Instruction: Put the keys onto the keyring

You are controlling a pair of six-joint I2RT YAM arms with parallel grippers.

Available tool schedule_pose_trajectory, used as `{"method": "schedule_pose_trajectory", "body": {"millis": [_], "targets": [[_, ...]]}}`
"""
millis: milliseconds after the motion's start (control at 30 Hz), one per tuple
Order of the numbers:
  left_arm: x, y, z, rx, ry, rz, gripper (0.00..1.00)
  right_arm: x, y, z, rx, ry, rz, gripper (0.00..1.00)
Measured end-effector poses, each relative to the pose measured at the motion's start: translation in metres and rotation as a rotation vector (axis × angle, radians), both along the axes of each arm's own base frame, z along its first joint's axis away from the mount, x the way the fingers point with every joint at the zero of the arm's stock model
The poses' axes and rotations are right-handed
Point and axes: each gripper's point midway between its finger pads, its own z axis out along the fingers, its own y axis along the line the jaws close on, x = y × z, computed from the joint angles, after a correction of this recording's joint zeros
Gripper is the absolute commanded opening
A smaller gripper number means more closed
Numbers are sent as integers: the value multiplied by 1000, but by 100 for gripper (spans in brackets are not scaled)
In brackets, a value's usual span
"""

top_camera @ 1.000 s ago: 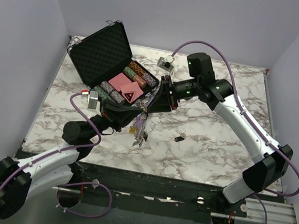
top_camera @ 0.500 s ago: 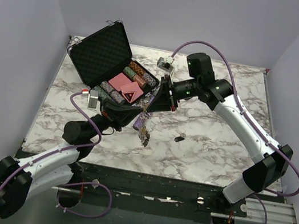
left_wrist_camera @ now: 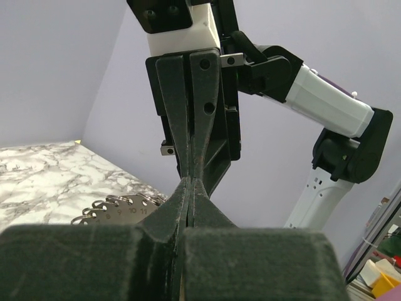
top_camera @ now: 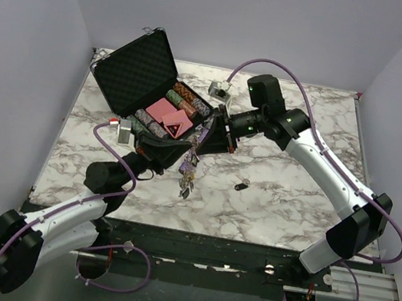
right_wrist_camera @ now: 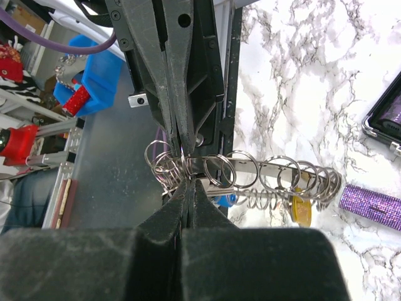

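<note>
R fingers (right_wrist_camera: 188, 202) just snapped shut. Now they pinch the keyring (right_wrist_camera: 250, 172) tip to tip w/ the L fingers (left_wrist_camera: 188, 210), also pressed shut on it. The keys (top_camera: 186, 181) hang under both. One key (top_camera: 241, 185) lies on the table (top_camera: 292, 206), below the R fingers, not on yet.

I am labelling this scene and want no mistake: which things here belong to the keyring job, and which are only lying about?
For the job: keyring, pinched by the left gripper and the right gripper; one loose key on the table.
Not needed: open black case with poker chips; purple glittery tube near the keyring's end.
</note>
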Motion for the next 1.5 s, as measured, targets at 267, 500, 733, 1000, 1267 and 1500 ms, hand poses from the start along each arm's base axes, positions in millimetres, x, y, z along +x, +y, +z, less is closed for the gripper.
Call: {"method": "schedule_pose_trajectory", "body": {"millis": [267, 500, 733, 1000, 1267, 1500], "targets": [[0, 0, 2, -7, 1, -2, 0, -4, 3, -1, -1, -4, 11, 6], [1, 1, 2, -10, 3, 2, 0, -5, 4, -1, -1, -11, 16, 23], [0, 1, 4, -14, -2, 3, 0, -8, 3, 4, 10, -12, 16, 27], [-1, 2, 5, -21, -6, 3, 0, -7, 5, 6, 17, -1, 7, 31], [-1, 2, 2, -22, 10, -4, 0, -4, 8, 9, 29, 2, -1, 31], [-1, 1, 1, -22, 17, -7, 0, -4, 8, 8, 31, 2, -1, 21]]}}
